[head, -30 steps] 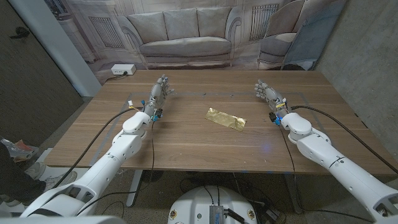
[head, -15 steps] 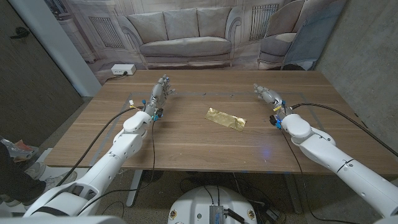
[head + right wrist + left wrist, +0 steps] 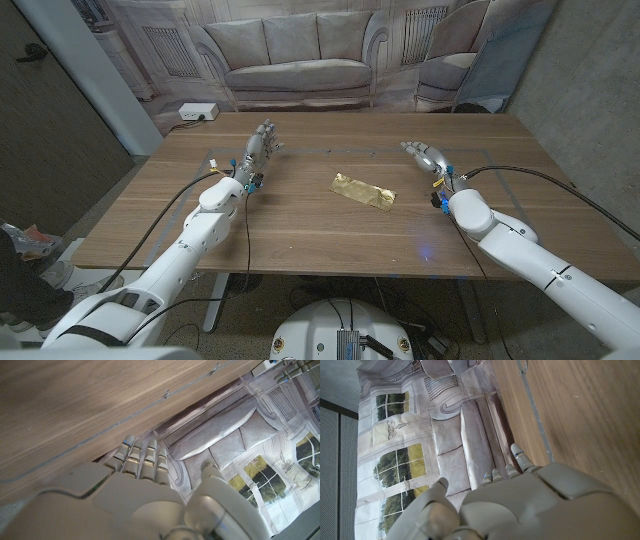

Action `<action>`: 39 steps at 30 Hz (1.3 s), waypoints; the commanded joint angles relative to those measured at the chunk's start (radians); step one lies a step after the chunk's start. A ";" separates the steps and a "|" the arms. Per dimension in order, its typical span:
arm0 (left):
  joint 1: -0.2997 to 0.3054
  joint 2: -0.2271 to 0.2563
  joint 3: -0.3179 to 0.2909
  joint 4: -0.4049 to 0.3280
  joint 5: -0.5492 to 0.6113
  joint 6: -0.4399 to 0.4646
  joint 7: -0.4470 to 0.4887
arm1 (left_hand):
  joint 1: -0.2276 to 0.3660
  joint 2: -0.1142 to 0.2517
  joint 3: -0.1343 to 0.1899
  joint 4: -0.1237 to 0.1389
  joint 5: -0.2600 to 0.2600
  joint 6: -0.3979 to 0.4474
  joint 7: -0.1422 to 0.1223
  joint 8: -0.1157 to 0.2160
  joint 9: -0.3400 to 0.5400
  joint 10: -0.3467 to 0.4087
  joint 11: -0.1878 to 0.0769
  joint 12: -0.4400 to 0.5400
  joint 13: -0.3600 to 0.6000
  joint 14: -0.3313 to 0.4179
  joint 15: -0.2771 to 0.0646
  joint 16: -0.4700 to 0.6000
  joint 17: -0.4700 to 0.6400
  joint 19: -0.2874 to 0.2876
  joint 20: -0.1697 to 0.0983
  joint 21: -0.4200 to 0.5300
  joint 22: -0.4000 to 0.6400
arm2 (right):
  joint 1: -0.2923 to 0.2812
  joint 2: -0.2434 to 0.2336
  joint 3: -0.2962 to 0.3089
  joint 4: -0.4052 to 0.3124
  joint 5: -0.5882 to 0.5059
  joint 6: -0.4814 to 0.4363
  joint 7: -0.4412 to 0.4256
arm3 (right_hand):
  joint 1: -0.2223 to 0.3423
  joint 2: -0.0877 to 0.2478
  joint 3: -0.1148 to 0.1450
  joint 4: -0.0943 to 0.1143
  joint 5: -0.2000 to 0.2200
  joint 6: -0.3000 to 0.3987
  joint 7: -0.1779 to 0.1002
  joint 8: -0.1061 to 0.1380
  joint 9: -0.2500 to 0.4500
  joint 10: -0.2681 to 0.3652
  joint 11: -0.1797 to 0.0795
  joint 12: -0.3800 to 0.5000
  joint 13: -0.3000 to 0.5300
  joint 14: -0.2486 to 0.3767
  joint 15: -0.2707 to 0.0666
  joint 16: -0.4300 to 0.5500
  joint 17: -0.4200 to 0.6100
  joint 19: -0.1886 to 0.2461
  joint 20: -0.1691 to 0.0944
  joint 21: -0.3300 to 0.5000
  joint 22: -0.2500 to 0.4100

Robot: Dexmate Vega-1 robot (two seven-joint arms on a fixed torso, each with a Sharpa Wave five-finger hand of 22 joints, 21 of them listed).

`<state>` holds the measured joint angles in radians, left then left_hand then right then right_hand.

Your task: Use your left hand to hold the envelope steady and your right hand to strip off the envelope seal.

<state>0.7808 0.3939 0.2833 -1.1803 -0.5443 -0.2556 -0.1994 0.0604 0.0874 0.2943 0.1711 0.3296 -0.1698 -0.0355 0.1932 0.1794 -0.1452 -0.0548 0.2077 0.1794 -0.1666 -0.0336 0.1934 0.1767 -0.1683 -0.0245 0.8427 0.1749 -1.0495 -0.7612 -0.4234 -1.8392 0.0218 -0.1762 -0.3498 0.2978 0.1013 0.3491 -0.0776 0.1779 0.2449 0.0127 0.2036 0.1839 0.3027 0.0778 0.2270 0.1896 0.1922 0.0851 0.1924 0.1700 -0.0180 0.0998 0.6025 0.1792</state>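
Note:
A gold envelope (image 3: 364,190) lies flat near the middle of the wooden table (image 3: 300,235), slanted, with nothing touching it. My left hand (image 3: 258,150) stands well to its left, fingers extended and holding nothing. My right hand (image 3: 424,156) hovers to the envelope's right and slightly beyond it, fingers stretched out toward the table's middle, holding nothing. The left wrist view looks over the back of my left hand (image 3: 520,505) at the printed backdrop, with bare wood on the right. In the right wrist view, the back of my right hand (image 3: 135,490) is seen with straight fingers over the table.
A backdrop printed with a sofa (image 3: 295,65) hangs behind the table's far edge. A white power strip (image 3: 198,113) lies on the table's far left corner. Thin tape lines (image 3: 330,152) mark the tabletop. Black cables run along both arms.
My right hand has turned and swung inward, toward the table's middle, and now sits a little closer to the envelope. My left hand has barely shifted. The envelope has not moved.

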 commanded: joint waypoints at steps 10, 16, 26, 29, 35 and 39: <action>-0.032 -0.021 -0.003 0.052 0.014 -0.008 -0.046 | 0.002 0.066 0.007 -0.002 0.007 0.002 -0.017 0.009 0.003 0.012 0.006 0.010 0.002 -0.050 0.004 0.008 0.003 -0.174 0.012 -0.008 0.001 | -0.067 0.002 -0.043 -0.158 -0.299 -0.203 -0.035 | 0.033 0.002 0.011 -0.026 0.004 0.026 -0.010 0.007 0.006 0.023 -0.011 0.011 0.000 0.021 -0.010 0.002 0.003 0.014 0.000 -0.005 0.005; -0.037 -0.025 -0.004 0.058 0.016 -0.009 -0.051 | 0.003 0.064 0.007 -0.003 0.007 0.014 -0.023 0.011 0.003 0.019 0.008 0.011 0.003 -0.044 0.009 0.008 0.003 -0.171 0.015 -0.010 0.002 | -0.071 -0.002 -0.062 -0.196 -0.377 -0.263 0.006 | 0.051 -0.002 0.015 -0.042 0.004 0.043 -0.011 0.010 0.006 0.037 -0.019 0.015 0.000 0.040 -0.030 0.005 0.003 0.026 0.003 -0.006 0.005; -0.038 -0.027 -0.004 0.058 0.018 -0.007 -0.058 | 0.003 0.063 0.007 -0.003 0.008 0.023 -0.023 0.012 0.004 0.026 0.013 0.011 0.003 -0.039 0.010 0.008 0.003 -0.166 0.019 -0.014 0.002 | -0.078 0.007 -0.105 -0.233 -0.522 -0.341 0.046 | 0.072 -0.017 0.016 -0.063 0.002 0.068 -0.014 0.016 0.006 0.036 -0.027 0.012 0.000 0.031 -0.039 -0.002 0.004 0.029 0.003 -0.013 0.005; -0.037 -0.028 -0.005 0.057 0.017 -0.005 -0.058 | 0.003 0.062 0.007 -0.003 0.008 0.025 -0.023 0.013 0.004 0.026 0.013 0.011 0.003 -0.039 0.010 0.008 0.003 -0.166 0.019 -0.015 0.002 | -0.085 0.021 -0.111 -0.233 -0.554 -0.356 0.046 | 0.081 -0.030 0.014 -0.072 0.002 0.081 -0.015 0.019 0.006 0.037 -0.034 0.012 0.000 0.029 -0.045 -0.004 0.004 0.030 0.006 -0.016 0.005; -0.034 -0.028 -0.005 0.055 0.018 -0.007 -0.062 | 0.003 0.062 0.007 -0.003 0.008 0.027 -0.023 0.012 0.004 0.027 0.016 0.011 0.003 -0.038 0.010 0.007 0.003 -0.164 0.021 -0.016 0.002 | -0.088 0.040 -0.131 -0.232 -0.621 -0.409 0.080 | 0.094 -0.048 0.010 -0.082 0.005 0.094 -0.019 0.021 0.007 0.040 -0.037 0.012 0.001 0.028 -0.059 -0.005 0.005 0.034 0.008 -0.019 0.005; -0.034 -0.028 -0.004 0.054 0.019 -0.005 -0.060 | 0.003 0.063 0.007 -0.003 0.008 0.029 -0.024 0.012 0.004 0.028 0.016 0.010 0.003 -0.038 0.010 0.007 0.003 -0.164 0.021 -0.017 0.002 | -0.083 0.058 -0.151 -0.233 -0.683 -0.482 0.109 | 0.100 -0.058 0.007 -0.086 0.007 0.098 -0.017 0.022 0.007 0.042 -0.043 0.012 0.001 0.028 -0.061 -0.005 0.005 0.035 0.008 -0.021 0.005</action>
<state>0.7447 0.3679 0.2794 -1.1243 -0.5270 -0.2632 -0.2561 0.0604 0.0873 0.2942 0.1711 0.3335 -0.1481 -0.0571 0.2011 0.1792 -0.1184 -0.0430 0.2156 0.1791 -0.1718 -0.0284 0.1934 0.1769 -0.1737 -0.0084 0.8281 0.1745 -1.1308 -0.7397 -0.5317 -2.0603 -0.5048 -0.5177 -0.3043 0.3929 0.0523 0.3561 -0.1590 0.1779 0.3325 -0.0035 0.2187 0.1885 0.3434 0.0405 0.2347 0.1894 0.2189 0.0296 0.1884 0.1698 0.0123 0.1018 0.5868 0.1791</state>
